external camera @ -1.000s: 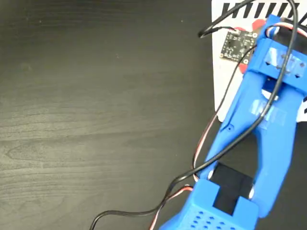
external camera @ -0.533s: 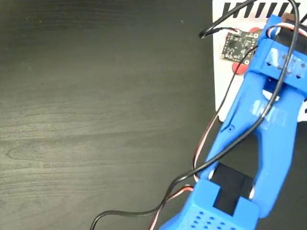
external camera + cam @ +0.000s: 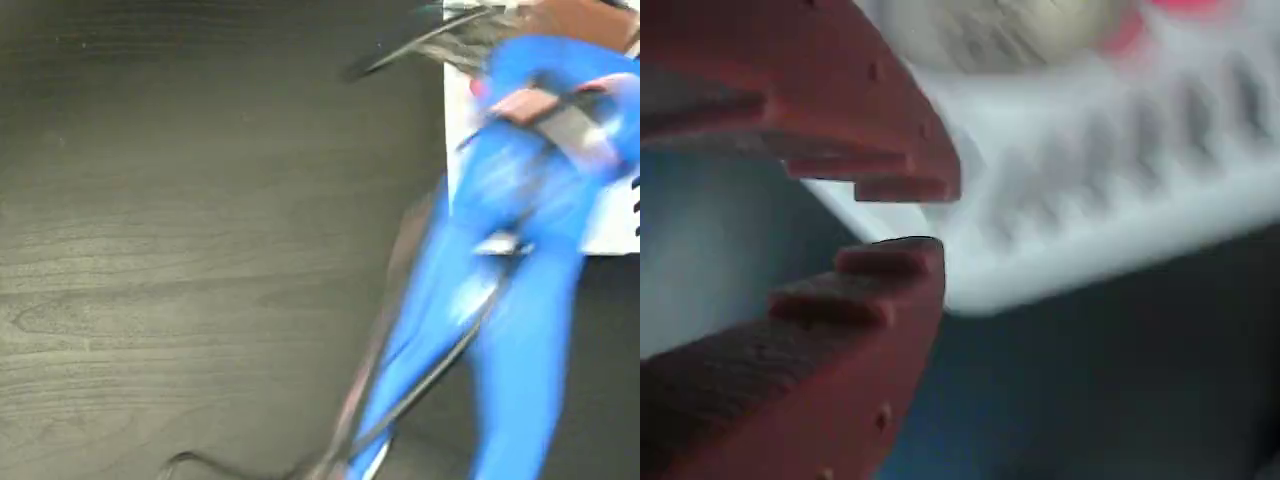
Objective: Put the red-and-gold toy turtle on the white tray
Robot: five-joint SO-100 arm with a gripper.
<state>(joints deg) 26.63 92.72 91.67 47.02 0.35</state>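
Your tool (image 3: pixel 902 215) is empty, its jaws slightly apart; the turtle (image 3: pixel 1010 30) lies beyond it on the white tray (image 3: pixel 1090 200).

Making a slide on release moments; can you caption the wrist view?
Empty red fingers, nearly closed, hover beside the white tray, where the blurred turtle rests.
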